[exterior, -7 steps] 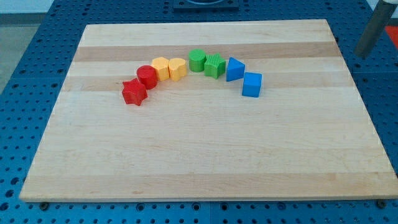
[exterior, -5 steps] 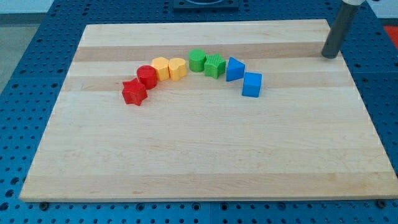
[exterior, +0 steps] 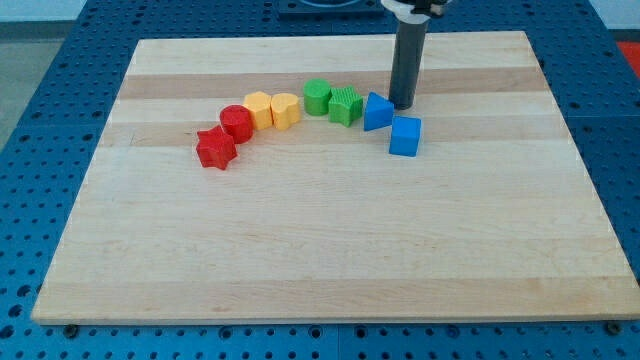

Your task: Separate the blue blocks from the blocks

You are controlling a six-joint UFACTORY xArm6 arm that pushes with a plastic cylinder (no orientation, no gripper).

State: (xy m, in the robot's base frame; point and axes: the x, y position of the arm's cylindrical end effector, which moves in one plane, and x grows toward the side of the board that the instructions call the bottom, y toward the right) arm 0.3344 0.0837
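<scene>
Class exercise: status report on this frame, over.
My tip just right of blue triangular block, above blue cube. Both blues unseparated, beside green block. Path clear.

- Spread in an arc across the upper middle of the wooden board (exterior: 320,260), from the view's left to right: star block (exterior: 216,148), cylinder (exterior: 236,122), hexagonal block (exterior: 259,109), heart-like block (exterior: 285,110), round block (exterior: 317,97), ribbed block (exterior: 345,105), triangular block (exterior: 377,111), cube (exterior: 405,136).
- Star lowest at the left end; cube lowest at the right end, just apart from the triangular block.
- My tip (exterior: 402,106) planted just right of the triangular block, above the cube.
- Pegboard table (exterior: 40,150) under and around the board.
</scene>
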